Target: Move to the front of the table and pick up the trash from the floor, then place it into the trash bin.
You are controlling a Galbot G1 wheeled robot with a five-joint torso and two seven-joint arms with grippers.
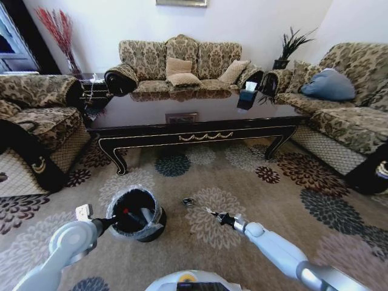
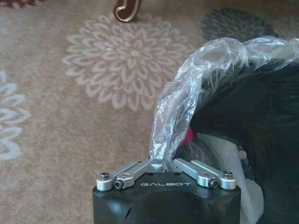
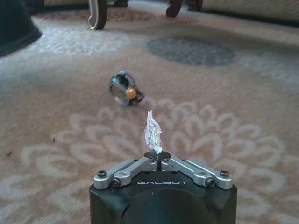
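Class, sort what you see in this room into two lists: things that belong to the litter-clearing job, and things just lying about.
Job:
trash bin, left gripper at its liner
white scrap in right gripper
small dark-and-orange piece on carpet
table

Just lying about:
tissue box
sofa cushions
potted plant

left claw point(image 2: 161, 164) tips — hidden under bin liner point(image 2: 187, 98) | floor scrap point(image 3: 124, 89) — blurred, unidentifiable
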